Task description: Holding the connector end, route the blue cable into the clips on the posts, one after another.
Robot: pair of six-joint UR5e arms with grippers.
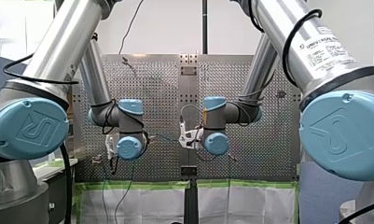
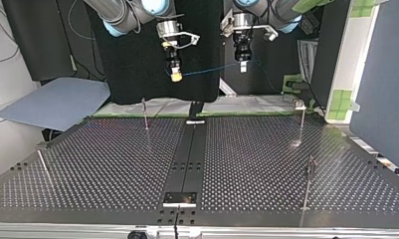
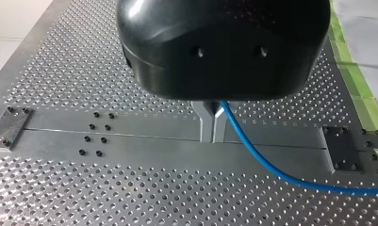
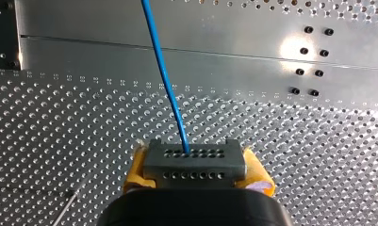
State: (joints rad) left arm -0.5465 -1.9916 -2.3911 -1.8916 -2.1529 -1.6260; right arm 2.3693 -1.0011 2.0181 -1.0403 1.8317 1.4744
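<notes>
By the look of things no routing is done. All 4 posts stand bare on the perforated table [image 2: 112, 164], and the blue cable [image 2: 209, 70] hangs in the air beyond the table's far edge. That leaves every clip to be filled.

Taking the top view from left to right, the 1st post [image 2: 44, 167] stands by the table's left edge, on the near side. The 2nd post [image 2: 145, 113] stands at the far edge, left of the centre strip [image 2: 187, 164]. The clips at the post tops are too small to make out.

Above and beyond the 2nd post hangs the right gripper [image 2: 176, 75], its yellow pads clamped on the grey connector [image 4: 193, 162]. In the right wrist view the block sits squarely between the pads. The cable leaves one of the holes in its face and runs straight ahead over the table.

From the connector the cable crosses to the right, nearly level and without visible sag, to the left gripper [image 2: 243, 65]. Its metal fingers [image 3: 205, 125] are pressed together on the cable. In the left wrist view the cable comes out at their side and curves away over the table.

Further right stand the 3rd post [image 2: 302, 124], at the far edge, and the 4th post [image 2: 308, 186], nearer the camera.

The held span lies well above every post top and is closest to the 2nd post. Both grippers would probably need to bring it down and toward a post before any clip can take it.
</notes>
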